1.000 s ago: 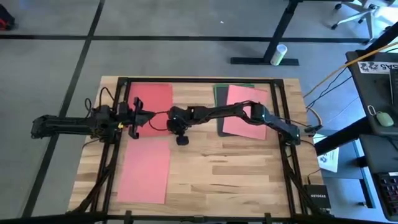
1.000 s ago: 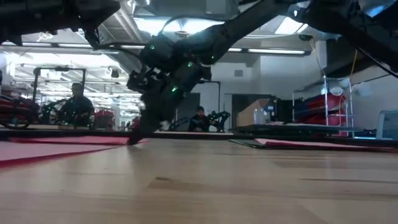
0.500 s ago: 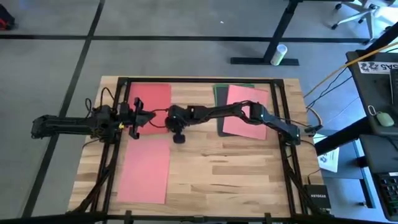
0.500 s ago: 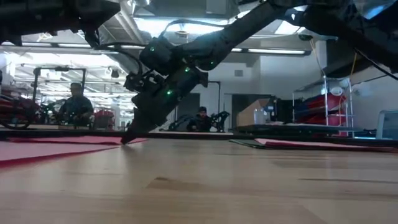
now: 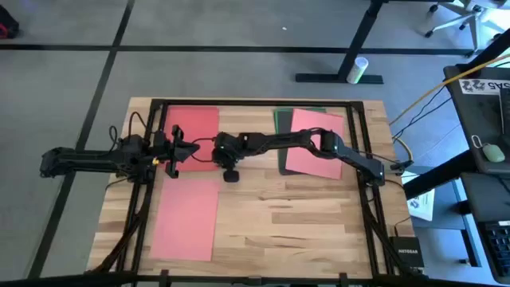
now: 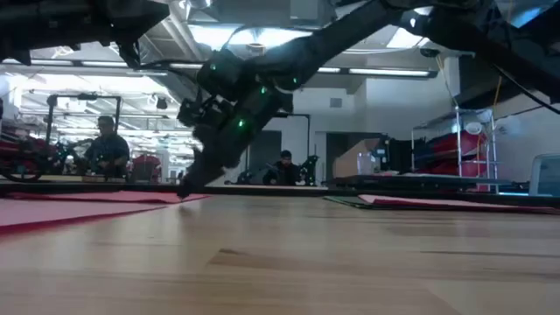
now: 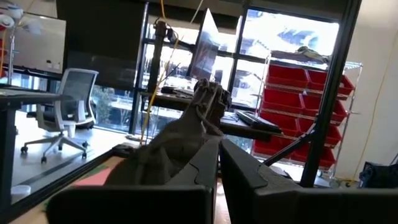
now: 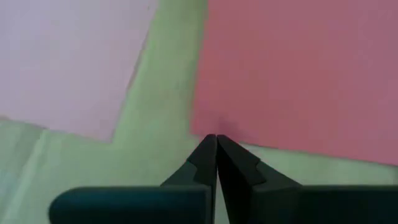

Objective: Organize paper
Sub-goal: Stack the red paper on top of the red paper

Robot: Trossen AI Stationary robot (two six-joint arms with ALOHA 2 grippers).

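A red sheet of paper (image 5: pixel 195 127) lies flat at the far left of the table, and a pink sheet (image 5: pixel 187 219) lies flat near the front left. At the far right another pink sheet (image 5: pixel 315 143) lies on top of a dark green one (image 5: pixel 280 119). My right gripper (image 8: pixel 216 138) reaches across to the left, slants down and is shut, its tips at the red sheet's near right corner. My left gripper (image 5: pixel 180 151) hovers level over the red sheet's near edge, shut on nothing. My right gripper sets its shut fingertips (image 6: pixel 184 194) down on the near right corner (image 8: pixel 214 127) of the red sheet (image 8: pixel 298 74). It comes from above, slanting toward the table's left. The sheet lies flat on the table. Whether the tips rest on the paper or just beside its edge cannot be told.
A black frame (image 5: pixel 255 104) runs around the table's edges. The wooden middle and near right of the table (image 5: pixel 303 223) are bare. In the low view, people (image 6: pixel 109 144) sit in the room beyond the table.
My right gripper has moved a little toward the table's far edge, staying low and shut at the red sheet's corner.
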